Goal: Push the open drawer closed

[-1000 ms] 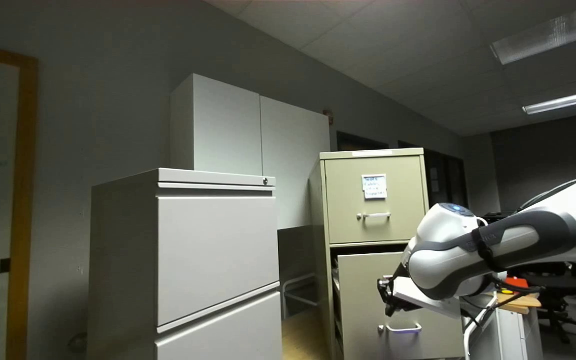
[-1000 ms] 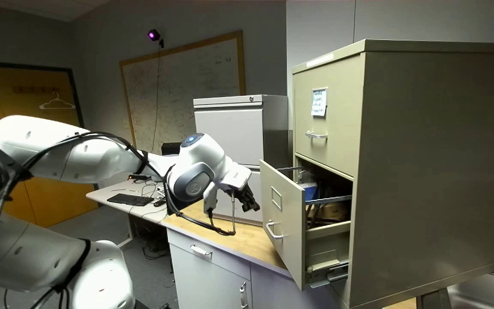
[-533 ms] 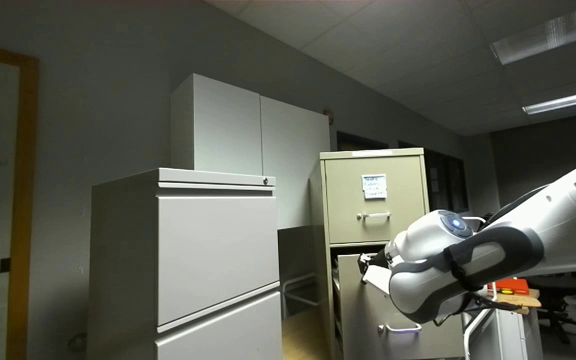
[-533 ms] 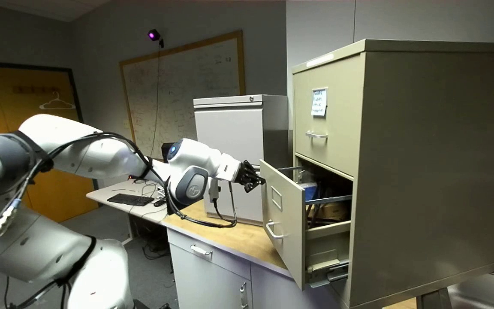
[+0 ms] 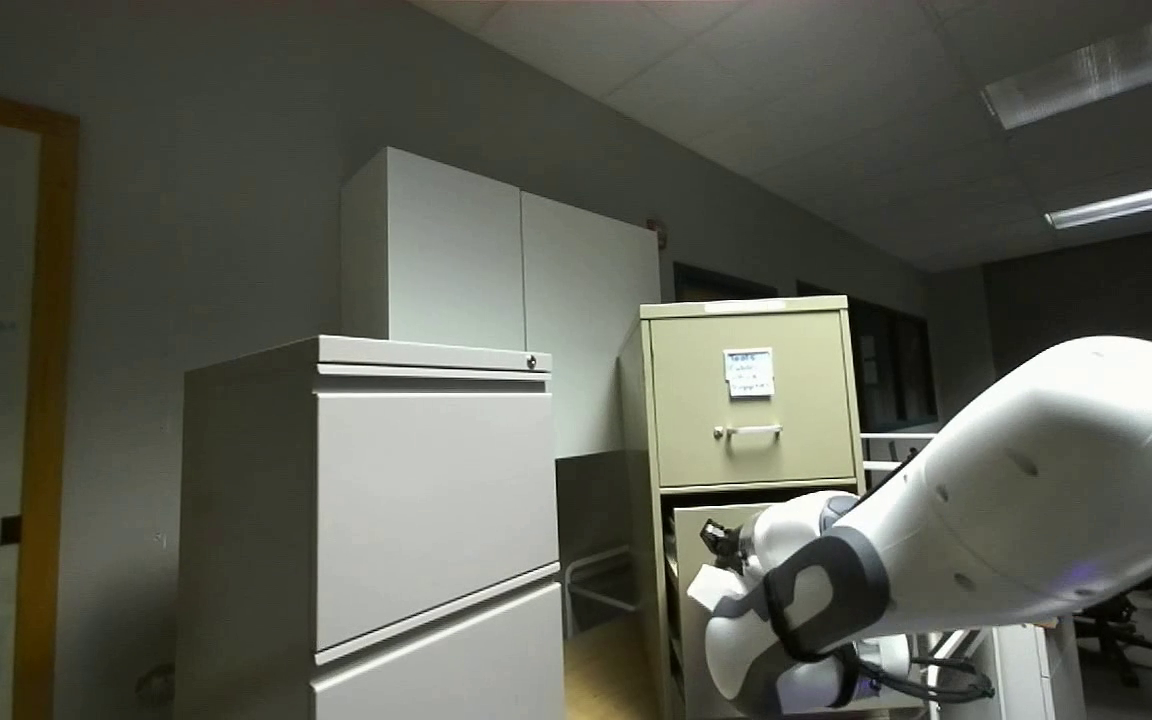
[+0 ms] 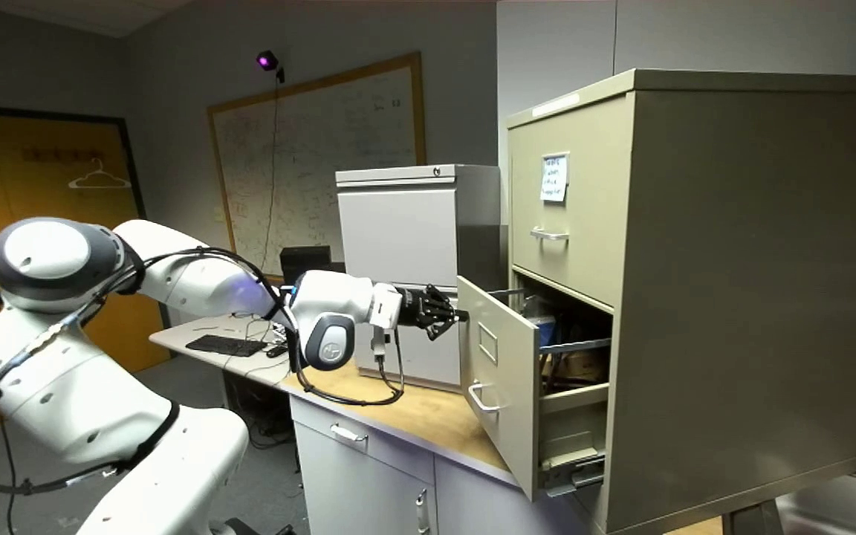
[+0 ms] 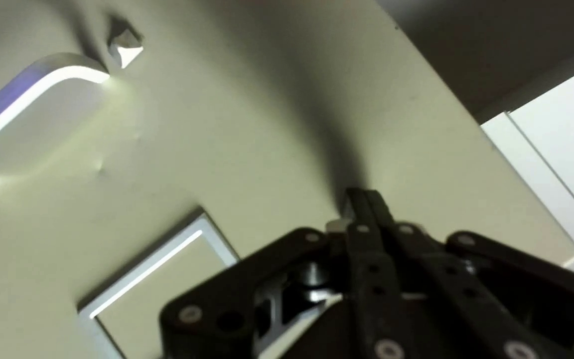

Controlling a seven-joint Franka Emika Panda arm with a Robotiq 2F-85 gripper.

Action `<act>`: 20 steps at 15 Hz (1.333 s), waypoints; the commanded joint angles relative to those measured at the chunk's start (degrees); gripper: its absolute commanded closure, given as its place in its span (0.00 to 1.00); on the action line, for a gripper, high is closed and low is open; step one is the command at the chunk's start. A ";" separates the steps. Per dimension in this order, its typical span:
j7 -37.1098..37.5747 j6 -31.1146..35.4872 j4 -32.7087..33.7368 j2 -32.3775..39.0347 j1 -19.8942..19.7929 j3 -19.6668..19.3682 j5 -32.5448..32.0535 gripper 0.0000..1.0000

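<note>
The beige second-tier drawer [image 6: 506, 371] stands open from the tall filing cabinet, with items inside. Its front carries a metal label frame [image 7: 152, 271] and a curved handle [image 6: 481, 399]. In an exterior view the drawer front [image 5: 691, 650] is partly hidden by the arm. My gripper [image 6: 464, 316] is shut with nothing between its fingers. Its tips meet the drawer front near the upper edge, on the side toward the grey cabinet. In the wrist view the closed fingertips [image 7: 366, 193] touch the beige front where their shadow ends. The gripper also shows in an exterior view [image 5: 711, 530].
The closed top drawer [image 5: 751, 460] sits directly above. A pale-grey cabinet [image 6: 398, 230] stands beside the beige cabinet on a wooden countertop [image 6: 428, 416]. Cables [image 6: 354, 401] hang below the wrist. A desk with a keyboard [image 6: 225, 345] is behind the arm.
The gripper has swung up and levelled out, moving forward onto the drawer front. The drawer front has shifted slightly inward toward the cabinet over the last half second.
</note>
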 commanded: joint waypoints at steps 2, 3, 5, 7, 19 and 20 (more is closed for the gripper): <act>-0.23 -0.03 0.75 -8.02 -18.71 20.34 13.70 1.00; 0.31 -0.77 1.16 -10.65 -22.38 24.75 16.23 1.00; 2.25 -4.86 3.10 -18.60 -29.12 32.61 20.83 1.00; 3.66 -9.18 5.96 -26.82 -34.99 38.54 24.78 1.00; 13.29 -20.14 15.25 -43.02 -40.65 41.80 25.08 1.00; 11.59 -19.85 15.46 -41.91 -40.42 41.99 26.11 1.00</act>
